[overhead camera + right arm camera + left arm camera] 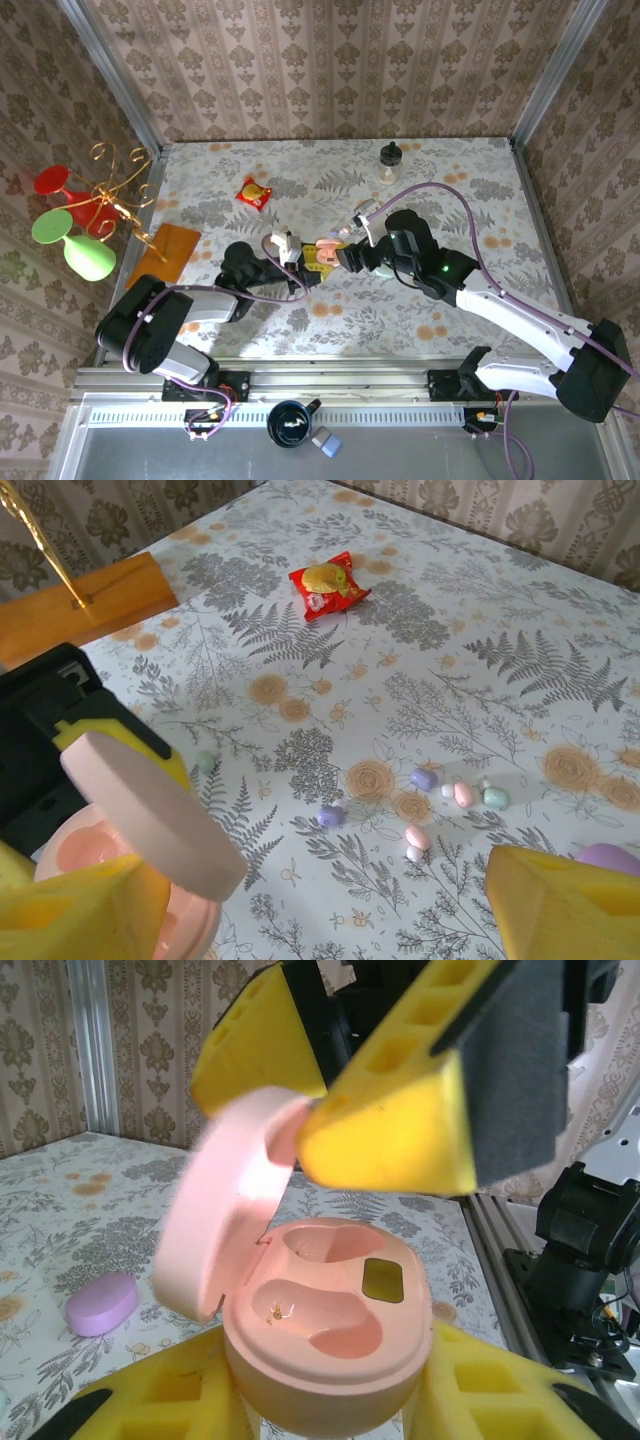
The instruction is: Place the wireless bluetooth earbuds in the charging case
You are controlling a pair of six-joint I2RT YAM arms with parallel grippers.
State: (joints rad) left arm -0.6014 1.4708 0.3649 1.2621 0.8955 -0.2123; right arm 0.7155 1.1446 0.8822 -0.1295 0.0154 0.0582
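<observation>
Fingers of the left gripper (330, 1405) were clamped on the pink charging case (330, 1345), holding it up off the table (520, 610) with its lid (225, 1210) hinged back and both wells (320, 1325) empty. The right gripper (320, 910) stood wide, holding nothing. One of its yellow foam fingers was at the lid's edge, but I could not tell if it touched.

A lilac case (102, 1303) lay shut on the table off to one side of the left gripper. The earbuds (463, 794) were loose on the table beyond the right gripper's fingertips, roughly in line with the gap between them: pink, lilac and pale ones, some nearly touching.

To my eye they would be very light, hard, smooth and rounded, so apt to squirt out of a pinch or roll away. I'd take one across its broadest part, well inside the soft pads, and close gently.
</observation>
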